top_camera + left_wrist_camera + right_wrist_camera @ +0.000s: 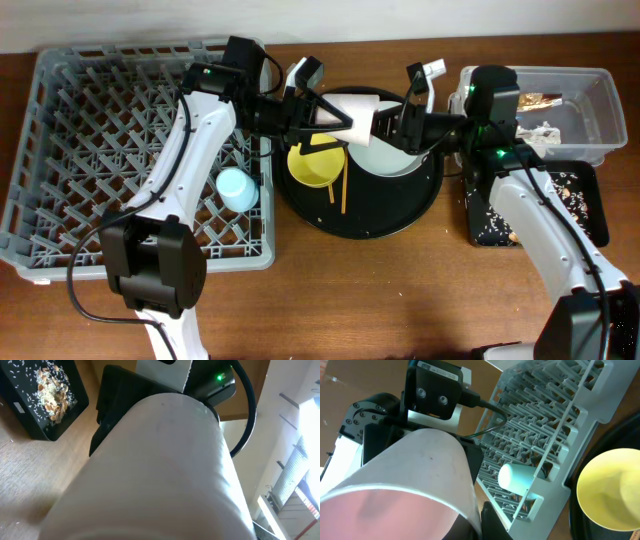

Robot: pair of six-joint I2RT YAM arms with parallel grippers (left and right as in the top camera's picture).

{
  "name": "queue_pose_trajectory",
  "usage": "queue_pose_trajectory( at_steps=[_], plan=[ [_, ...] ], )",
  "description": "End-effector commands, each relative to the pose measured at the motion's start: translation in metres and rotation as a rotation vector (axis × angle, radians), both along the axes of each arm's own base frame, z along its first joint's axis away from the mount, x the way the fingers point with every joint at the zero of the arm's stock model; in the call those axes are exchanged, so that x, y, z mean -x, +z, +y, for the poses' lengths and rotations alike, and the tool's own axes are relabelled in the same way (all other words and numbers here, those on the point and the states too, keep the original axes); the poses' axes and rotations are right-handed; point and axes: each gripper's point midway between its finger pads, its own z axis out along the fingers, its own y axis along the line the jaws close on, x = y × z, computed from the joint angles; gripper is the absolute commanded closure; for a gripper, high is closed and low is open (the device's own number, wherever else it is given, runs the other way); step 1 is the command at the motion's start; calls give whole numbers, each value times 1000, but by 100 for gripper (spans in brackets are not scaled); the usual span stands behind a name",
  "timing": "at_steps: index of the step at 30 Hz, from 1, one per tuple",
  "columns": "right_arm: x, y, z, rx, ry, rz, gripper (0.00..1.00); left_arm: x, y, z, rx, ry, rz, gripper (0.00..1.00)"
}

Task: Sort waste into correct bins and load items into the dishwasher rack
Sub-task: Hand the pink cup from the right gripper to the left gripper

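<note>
The pink cup [355, 112], pale outside and pink inside, hangs sideways above the round black tray between my two grippers. My left gripper [325, 110] is open around its base end, where the cup [165, 470] fills the left wrist view and hides the fingers. My right gripper [395, 122] pinches its rim [410, 475], one finger inside and one outside [485, 520]. The blue cup [238, 188] lies in the grey dishwasher rack [90, 150]. The yellow bowl [315, 165], grey-green plate [385, 158] and chopsticks [342, 190] sit on the round tray.
The round black tray [400, 215] lies between the rack and the bins. The clear tub [590, 110] at the far right holds the brown-gold wrapper [535, 100] and white tissue [535, 132]. The shallow black tray [570, 205] in front of it holds food scraps and rice [52, 392].
</note>
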Motion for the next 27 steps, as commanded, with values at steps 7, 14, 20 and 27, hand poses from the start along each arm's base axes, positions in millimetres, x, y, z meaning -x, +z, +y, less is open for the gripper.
queue_pose_trajectory(
  at_steps=[7,14,20,27],
  plan=[
    [14,2,9,-36,103,2,96,2,7,-1,36,-11,1,5],
    [21,6,11,-54,149,-11,96,-7,7,12,31,25,21,8],
    [20,5,11,-48,143,-21,96,-8,7,13,31,28,22,16],
    [9,0,8,-15,77,-26,96,-6,6,12,25,26,47,16]
  ],
)
